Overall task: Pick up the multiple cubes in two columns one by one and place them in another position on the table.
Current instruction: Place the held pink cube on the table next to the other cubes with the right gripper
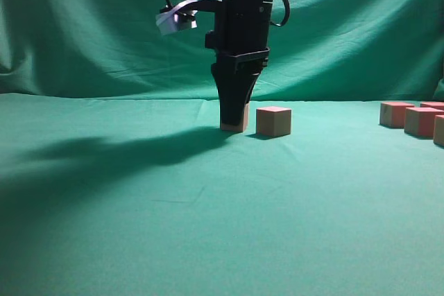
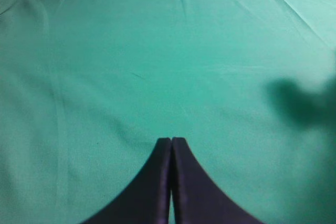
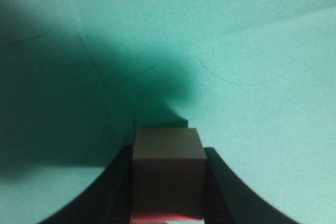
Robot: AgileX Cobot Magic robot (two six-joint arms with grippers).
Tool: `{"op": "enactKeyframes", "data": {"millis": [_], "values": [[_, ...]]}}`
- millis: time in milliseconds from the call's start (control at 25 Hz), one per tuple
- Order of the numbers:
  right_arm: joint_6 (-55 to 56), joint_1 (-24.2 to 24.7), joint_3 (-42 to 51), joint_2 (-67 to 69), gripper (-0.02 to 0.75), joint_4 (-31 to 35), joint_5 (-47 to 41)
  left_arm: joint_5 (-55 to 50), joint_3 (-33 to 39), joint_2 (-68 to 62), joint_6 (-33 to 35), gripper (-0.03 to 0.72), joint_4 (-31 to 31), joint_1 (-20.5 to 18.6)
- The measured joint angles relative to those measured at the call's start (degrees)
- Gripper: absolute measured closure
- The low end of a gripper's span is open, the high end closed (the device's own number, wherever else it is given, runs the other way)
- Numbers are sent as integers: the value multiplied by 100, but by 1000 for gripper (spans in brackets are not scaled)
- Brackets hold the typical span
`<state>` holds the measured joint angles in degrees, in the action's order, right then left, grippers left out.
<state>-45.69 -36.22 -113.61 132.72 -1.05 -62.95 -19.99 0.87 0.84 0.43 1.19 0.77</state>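
Observation:
My right gripper (image 1: 234,121) points straight down at mid-table, shut on one cube (image 1: 241,118) whose base is at or just above the teal table (image 1: 208,199). In the right wrist view that cube (image 3: 168,177) fills the gap between the black fingers (image 3: 118,182) of the right gripper (image 3: 168,153). A second cube (image 1: 273,121) stands on the cloth just right of the held one. Several more cubes (image 1: 422,120) cluster at the far right edge. My left gripper (image 2: 171,140) is shut and empty above bare cloth; it does not show in the exterior view.
A draped green backdrop (image 1: 83,25) hangs behind the table. The arm's shadow (image 1: 118,154) lies across the cloth to the left. A white tag and cable (image 1: 175,19) hang from the right arm.

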Motion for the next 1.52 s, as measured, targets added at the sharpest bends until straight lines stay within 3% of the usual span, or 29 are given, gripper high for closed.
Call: {"op": "enactKeyframes", "data": {"millis": [200,560,720,760,1000,1040,1160,1200,1520], "values": [[0,2,0,9,495,25,0,0,0,0,0,688,0,0],[399,2,-31,68,109,52,82,0,0,0,0,688,0,0],[717,2,-155,0,113,52,90,0,0,0,0,688,0,0],[785,2,-200,-71,73,52,77,0,0,0,0,688,0,0],[1340,2,-435,-666,87,52,-316,0,0,0,0,688,0,0],[1456,2,-475,-805,137,52,-416,0,0,0,0,688,0,0],[1665,2,-504,-1237,141,61,-695,0,0,0,0,688,0,0],[1749,2,-504,-1407,194,61,-765,0,0,0,0,688,0,0],[3971,2,-512,-2706,197,61,-902,0,0,0,0,688,0,0]]}}
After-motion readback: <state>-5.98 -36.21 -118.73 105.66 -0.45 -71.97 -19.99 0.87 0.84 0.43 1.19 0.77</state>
